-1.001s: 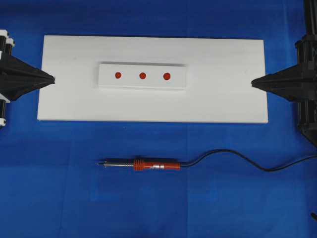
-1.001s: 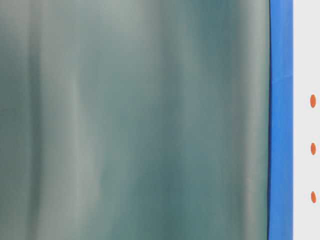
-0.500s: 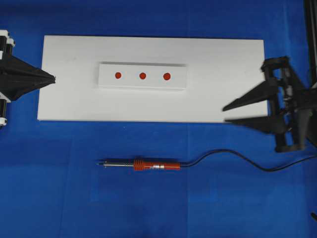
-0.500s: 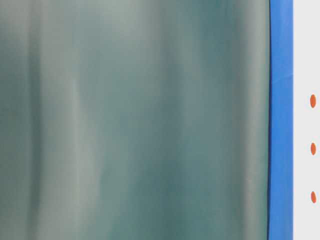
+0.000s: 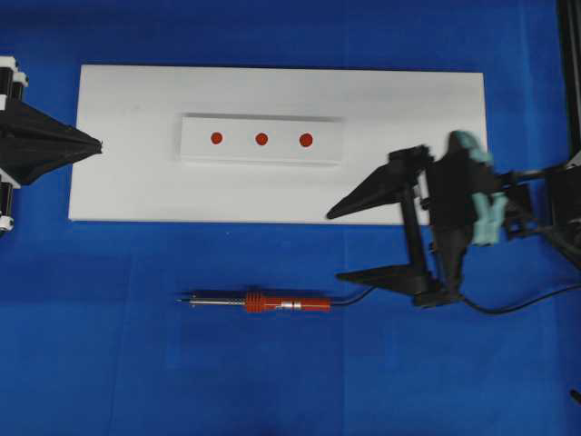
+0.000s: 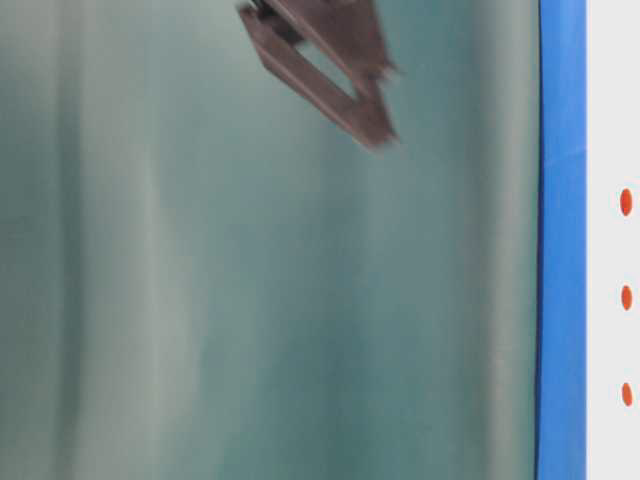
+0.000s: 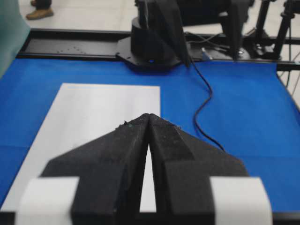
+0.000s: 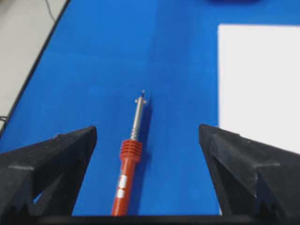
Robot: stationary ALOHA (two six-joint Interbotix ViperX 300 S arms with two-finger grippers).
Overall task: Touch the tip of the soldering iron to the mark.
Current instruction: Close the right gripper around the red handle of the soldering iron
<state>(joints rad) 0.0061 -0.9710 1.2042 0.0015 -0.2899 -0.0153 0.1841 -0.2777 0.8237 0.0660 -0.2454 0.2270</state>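
The soldering iron [image 5: 272,302] lies flat on the blue mat in front of the white board, red-orange handle to the right, its tip [image 5: 182,296] pointing left. Three red marks [image 5: 261,139] sit in a row on a raised white block. My right gripper [image 5: 334,245] is open wide just right of the handle's cord end, holding nothing. In the right wrist view the soldering iron [image 8: 127,173] lies between the spread fingers of the right gripper [image 8: 147,129], nearer the left one, tip [image 8: 142,93] pointing away. My left gripper [image 5: 95,143] is shut and empty at the board's left edge.
The white board [image 5: 418,118] covers the back part of the blue mat. The iron's black cord [image 5: 508,307] runs right, under my right arm. The table-level view is mostly a blurred green surface, with a dark gripper part [image 6: 330,60] at the top and the red marks [image 6: 626,297] at the right edge.
My right gripper has gone from shut to wide open and has swung left and forward from the board's right edge to the iron's cord end. The left gripper has not moved.
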